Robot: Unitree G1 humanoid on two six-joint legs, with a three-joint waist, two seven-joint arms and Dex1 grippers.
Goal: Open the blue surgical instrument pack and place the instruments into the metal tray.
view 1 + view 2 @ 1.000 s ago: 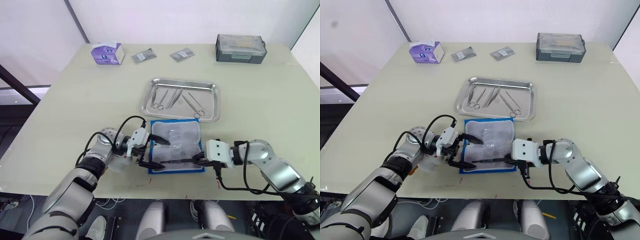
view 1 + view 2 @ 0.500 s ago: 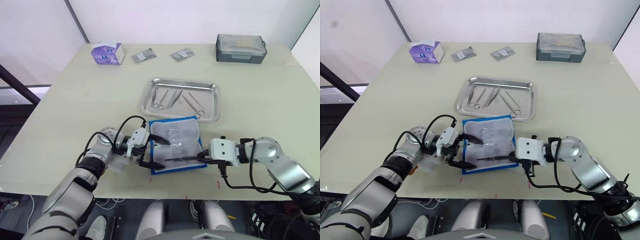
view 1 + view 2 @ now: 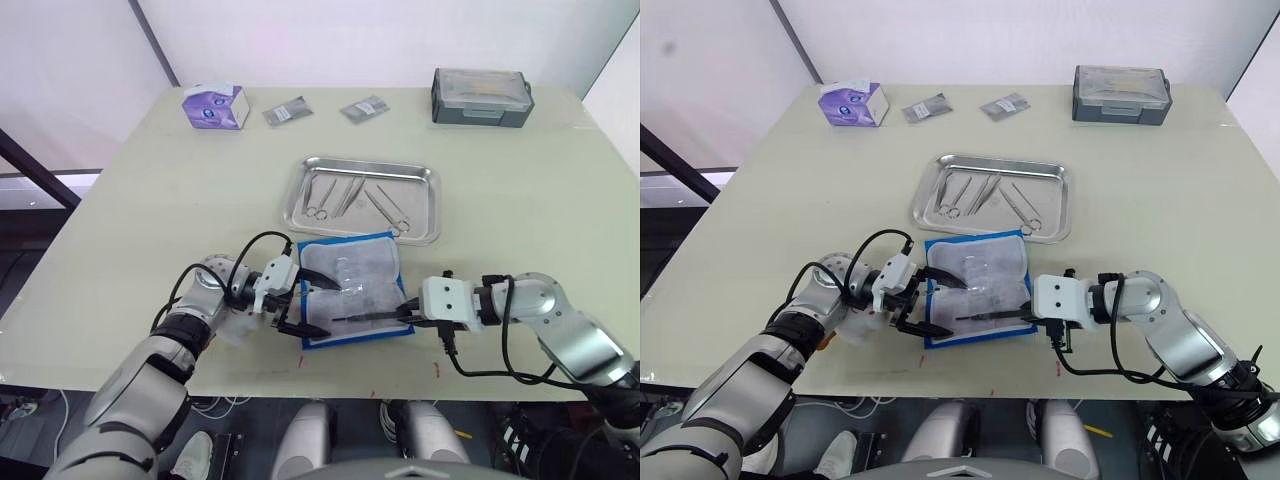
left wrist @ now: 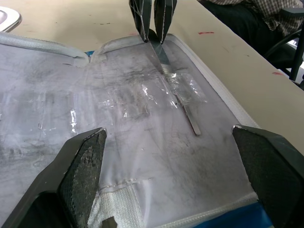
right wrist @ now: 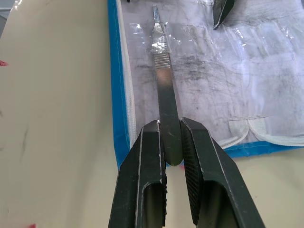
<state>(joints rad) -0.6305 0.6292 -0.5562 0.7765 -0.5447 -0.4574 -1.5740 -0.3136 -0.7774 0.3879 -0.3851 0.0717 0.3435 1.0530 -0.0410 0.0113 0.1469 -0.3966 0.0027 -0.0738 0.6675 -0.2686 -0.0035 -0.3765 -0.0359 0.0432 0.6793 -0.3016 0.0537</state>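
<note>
the right gripper (image 5: 172, 142) has its two fingers pinched on the near end of a flat metal scalpel handle (image 5: 164, 90), and over the last second it has drawn away toward the table's right side, sliding that tool partway out of the clear pocket. the blade end now lies out ahead of the fingertips, still on the open blue surgical instrument pack (image 3: 350, 290), whose lower-right corner sits just beside the gripper. the pack itself has turned a little with the pull.

the left gripper (image 3: 300, 305) has stayed put across the pack from the right one, fingers spread wide and holding nothing, one resting on the pack's left edge and one near its lower-left corner.

beyond both grippers sits the metal tray (image 3: 432, 205), its near rim just past the pack, with several instruments (image 3: 350, 198) already inside. judging by this, extraction of another tool is nearly done; what remains is lifting it clear and carrying it forward over the pack to the tray.
</note>
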